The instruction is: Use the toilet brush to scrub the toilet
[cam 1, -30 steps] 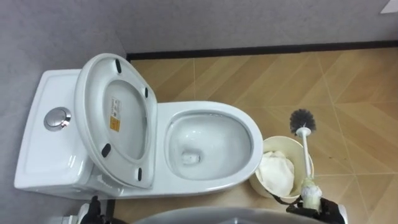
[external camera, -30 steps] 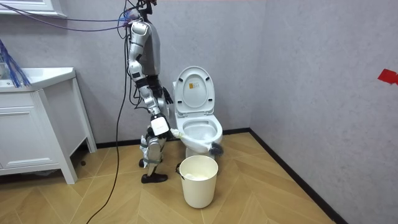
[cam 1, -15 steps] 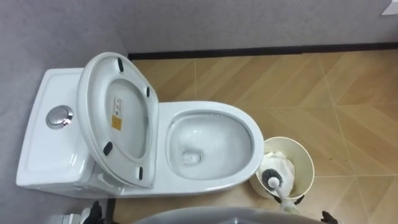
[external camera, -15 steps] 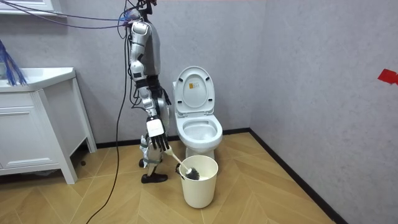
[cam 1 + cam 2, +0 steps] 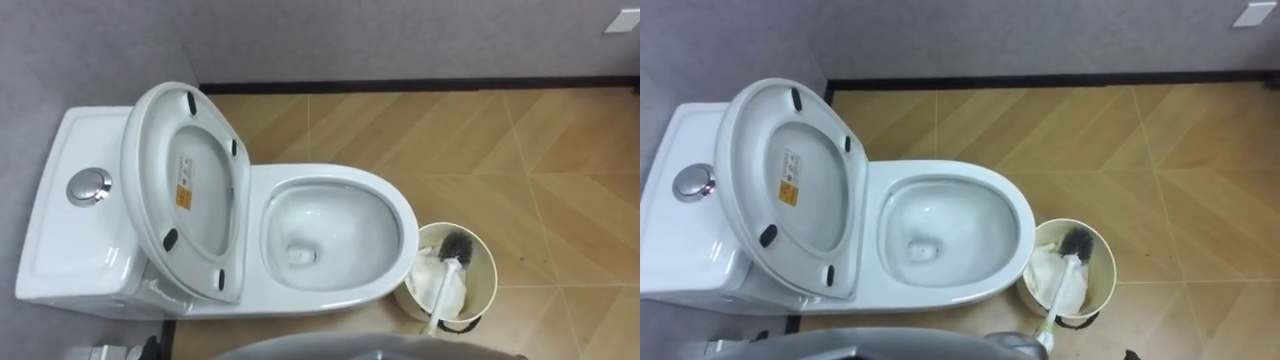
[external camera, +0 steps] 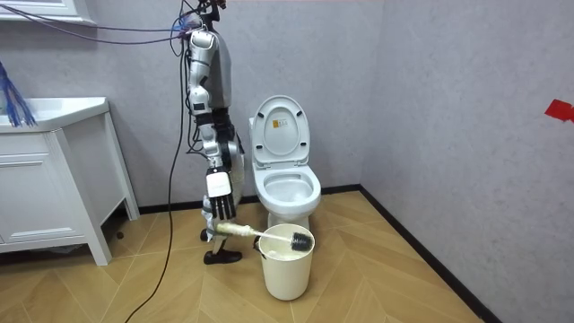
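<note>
At the room view's left a white cabinet (image 6: 54, 179) is standing against the wall, well apart from the robot. The robot is standing upright just beside the toilet (image 6: 285, 184), on the room view's left of it. Its right hand (image 6: 219, 206) is hanging low at its side, and the fingers are, as far as that view shows, curling down onto the thick end of the toilet brush (image 6: 260, 235). The brush is lying almost level, reaching across to the cream bucket (image 6: 287, 274) on the floor in front of the toilet. Far to the right a red mark (image 6: 560, 109) is showing on the wall. In the eye views, from the left, the tank (image 5: 55, 240) is carrying a round flush button (image 5: 88, 186). The lid (image 5: 185, 190) is standing raised over it and the bowl (image 5: 330, 235) is lying open. The bucket is sitting just beside the bowl's right front edge, on the wood floor (image 5: 560, 180), crowding that side of the bowl. From above, the dark bristle head is resting inside the bucket's rim, above a white cloth (image 5: 425, 275) bunched within, and the white handle is slanting out over the near rim. The room view is hiding that cloth and part of the bowl's inside. The eye views are cutting the handle off at the bottom edge.
</note>
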Motion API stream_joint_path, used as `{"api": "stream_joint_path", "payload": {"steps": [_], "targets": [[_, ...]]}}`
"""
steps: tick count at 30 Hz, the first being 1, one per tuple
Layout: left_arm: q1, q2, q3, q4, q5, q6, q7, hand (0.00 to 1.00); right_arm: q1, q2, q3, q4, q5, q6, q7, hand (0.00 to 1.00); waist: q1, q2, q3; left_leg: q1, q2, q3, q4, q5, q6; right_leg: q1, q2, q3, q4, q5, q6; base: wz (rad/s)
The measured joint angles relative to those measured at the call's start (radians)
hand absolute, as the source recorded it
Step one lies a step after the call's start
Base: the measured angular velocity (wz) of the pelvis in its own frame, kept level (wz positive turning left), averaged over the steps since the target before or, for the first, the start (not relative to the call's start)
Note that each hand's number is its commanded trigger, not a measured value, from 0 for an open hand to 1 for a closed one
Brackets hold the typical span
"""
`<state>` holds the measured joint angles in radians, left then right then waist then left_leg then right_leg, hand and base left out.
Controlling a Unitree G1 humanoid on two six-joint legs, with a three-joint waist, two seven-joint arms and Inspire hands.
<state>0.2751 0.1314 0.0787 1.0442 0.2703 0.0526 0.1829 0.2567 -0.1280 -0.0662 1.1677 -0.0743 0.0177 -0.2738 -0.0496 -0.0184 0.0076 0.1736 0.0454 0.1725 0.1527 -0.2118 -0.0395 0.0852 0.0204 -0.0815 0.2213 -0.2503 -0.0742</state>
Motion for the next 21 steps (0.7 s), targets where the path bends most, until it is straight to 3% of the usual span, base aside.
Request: {"api": "stream_joint_path", "payload": {"steps": [8,13,21], "targets": [[0.004,0.002,0.01,-0.001,0.01,0.04,-0.014,0.0,-0.006,0.0,-0.015,0.035,0.0,0.032,0.083,0.0,-0.004,-0.001,-0.003,0.002,-0.003,-0.014,0.0,-0.001,0.001,0.001,-0.002,-0.001,-0.001,0.001,0.003,0.0],[0.014,0.001,0.01,-0.001,0.028,0.07,-0.022,0.0,-0.007,0.0,-0.014,0.091,0.0,0.085,0.178,0.0,-0.004,0.0,-0.006,0.002,-0.003,-0.012,0.0,-0.001,0.001,0.001,-0.001,0.0,0.003,0.001,0.003,0.0],[0.014,0.0,0.019,0.0,0.03,0.08,-0.038,0.0,-0.009,0.0,-0.013,0.128,0.017,0.122,0.293,0.0,-0.001,0.0,-0.0061,0.006,-0.002,-0.011,0.0,-0.001,0.001,0.002,-0.001,0.001,0.001,0.001,0.003,0.0]]}}
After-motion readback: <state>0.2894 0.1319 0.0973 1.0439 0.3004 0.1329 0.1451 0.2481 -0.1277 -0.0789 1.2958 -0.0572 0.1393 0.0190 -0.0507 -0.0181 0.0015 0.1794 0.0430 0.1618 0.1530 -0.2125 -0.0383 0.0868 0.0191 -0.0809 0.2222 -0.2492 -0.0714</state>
